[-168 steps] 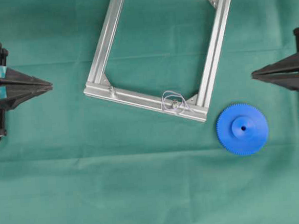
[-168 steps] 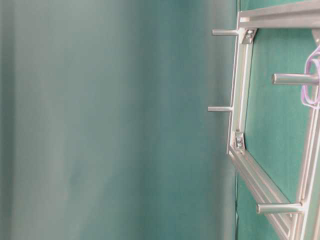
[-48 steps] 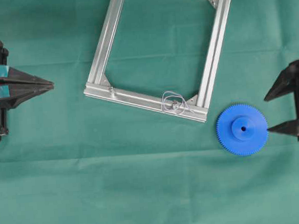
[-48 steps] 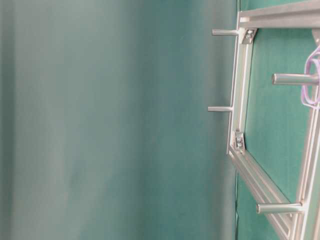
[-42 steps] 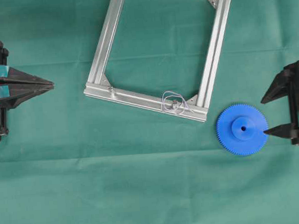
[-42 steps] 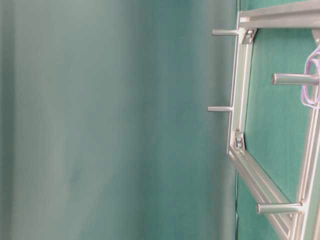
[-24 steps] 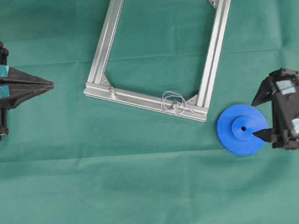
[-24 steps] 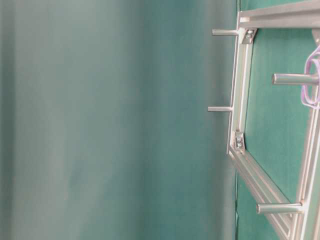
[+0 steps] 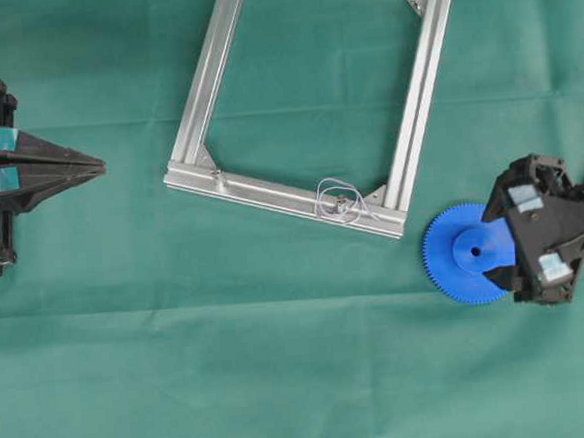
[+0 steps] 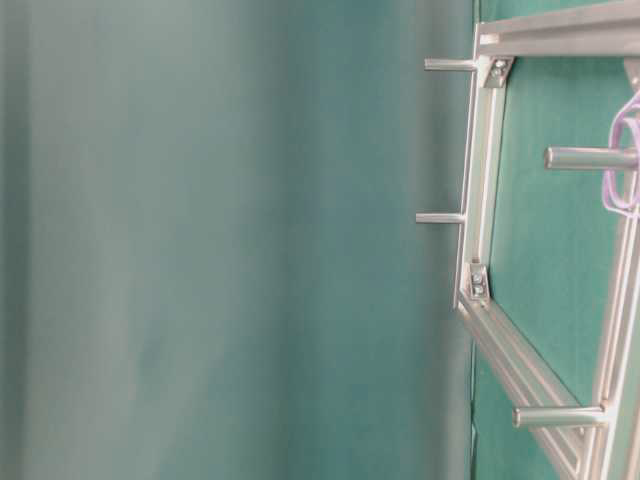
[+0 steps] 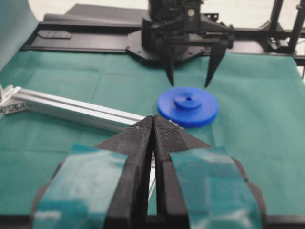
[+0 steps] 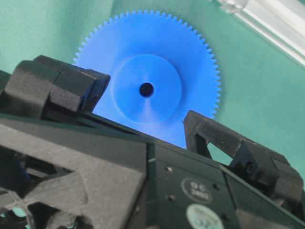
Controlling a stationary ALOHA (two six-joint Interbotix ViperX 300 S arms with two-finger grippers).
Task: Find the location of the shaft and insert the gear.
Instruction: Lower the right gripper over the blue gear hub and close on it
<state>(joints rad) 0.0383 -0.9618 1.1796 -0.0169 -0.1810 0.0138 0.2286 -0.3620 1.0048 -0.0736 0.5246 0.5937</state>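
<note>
At lower right of the overhead view, the right gripper [image 9: 503, 247] is spread wide, empty, over the gear [image 9: 465, 253]; the shaft [image 9: 342, 206] lies up-left. The left gripper [image 9: 98, 170] is closed, far left.

Work surface: table covered by a green cloth [image 9: 283, 380], faint fold creases running across it (seen from overhead). Lighting even, no hard shadows. Table-level view mostly a blurred green expanse, probably a backdrop well behind the frame. Left wrist view: black base rail [image 11: 86, 43] along the far edge, pale background beyond.
</note>
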